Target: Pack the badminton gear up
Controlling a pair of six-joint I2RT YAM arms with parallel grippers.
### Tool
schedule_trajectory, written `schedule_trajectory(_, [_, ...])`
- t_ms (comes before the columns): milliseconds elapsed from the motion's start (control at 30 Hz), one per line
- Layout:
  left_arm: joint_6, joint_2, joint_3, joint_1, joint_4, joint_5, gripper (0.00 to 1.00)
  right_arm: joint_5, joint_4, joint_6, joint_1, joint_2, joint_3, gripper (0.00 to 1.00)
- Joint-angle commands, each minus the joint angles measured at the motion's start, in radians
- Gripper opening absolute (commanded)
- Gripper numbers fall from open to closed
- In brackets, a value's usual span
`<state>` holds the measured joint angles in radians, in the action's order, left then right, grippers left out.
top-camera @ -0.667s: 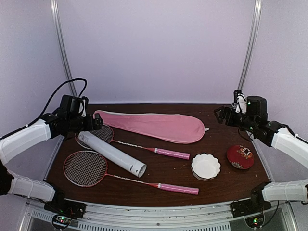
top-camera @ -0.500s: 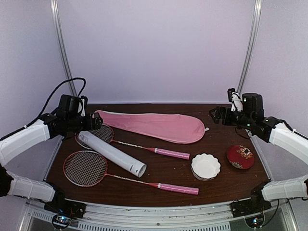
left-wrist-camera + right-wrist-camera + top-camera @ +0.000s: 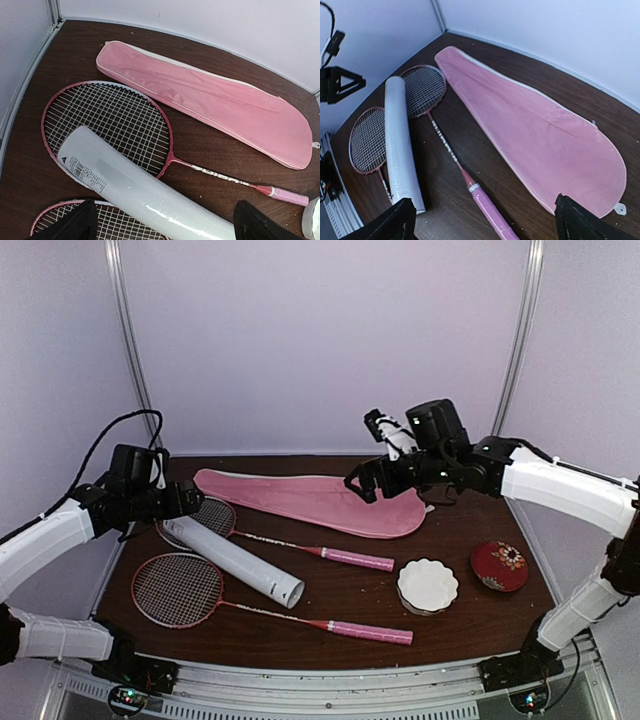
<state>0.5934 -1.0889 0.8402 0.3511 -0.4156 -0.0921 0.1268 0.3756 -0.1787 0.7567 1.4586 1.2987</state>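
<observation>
Your right gripper (image 3: 362, 480) hovers spread and empty over the pink cover (image 3: 320, 500), likely to open it; your left gripper (image 3: 197, 498), equally spread, hangs above the racket (image 3: 107, 120).

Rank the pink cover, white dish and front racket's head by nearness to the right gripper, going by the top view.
1. Pink cover, just under the right gripper, at the back.
2. White dish, toward the front right.
3. Front racket's head, far off at front left.
</observation>
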Motion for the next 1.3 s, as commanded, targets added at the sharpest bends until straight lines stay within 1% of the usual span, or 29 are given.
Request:
schedule_trajectory(0, [0.032, 0.032, -0.033, -0.039, 0.026, 0.059, 0.98, -0.076, 0.143, 0.065, 0.128, 0.148, 0.156, 1.00])
schedule_trajectory(200, [0.047, 0.036, -0.062, -0.072, 0.050, 0.101, 0.98, -0.092, 0.252, 0.088, 0.263, 0.391, 0.404, 1.00])
schedule_trajectory(300, [0.045, 0.037, -0.071, -0.081, 0.059, 0.114, 0.98, -0.064, 0.286, 0.087, 0.296, 0.495, 0.506, 1.00])
schedule_trajectory(467, [0.048, 0.042, -0.087, -0.088, 0.067, 0.125, 0.98, -0.023, 0.326, 0.079, 0.329, 0.623, 0.633, 1.00])
schedule_trajectory(567, [0.044, 0.044, -0.101, -0.099, 0.076, 0.135, 0.98, -0.011, 0.326, 0.070, 0.338, 0.652, 0.656, 1.00])
schedule_trajectory(700, [0.041, 0.042, -0.125, -0.122, 0.101, 0.179, 0.98, -0.001, 0.290, 0.063, 0.334, 0.638, 0.625, 1.00])
schedule_trajectory(833, [0.048, 0.051, -0.136, -0.126, 0.115, 0.198, 0.98, 0.010, 0.306, 0.071, 0.333, 0.654, 0.643, 1.00])
schedule_trajectory(933, [0.036, 0.057, -0.132, -0.126, 0.122, 0.209, 0.98, 0.036, 0.253, 0.049, 0.318, 0.607, 0.575, 1.00])
schedule_trajectory(1067, [0.003, 0.048, -0.081, -0.126, 0.077, 0.197, 0.98, 0.068, 0.074, -0.021, 0.256, 0.414, 0.345, 1.00])
schedule_trajectory(1167, [-0.031, 0.025, -0.032, -0.126, 0.058, 0.203, 0.98, 0.116, -0.106, -0.106, 0.169, 0.253, 0.143, 1.00])
schedule_trajectory(1267, [-0.048, -0.017, 0.020, -0.126, 0.040, 0.199, 0.98, 0.145, -0.240, -0.177, 0.039, 0.088, -0.076, 1.00])
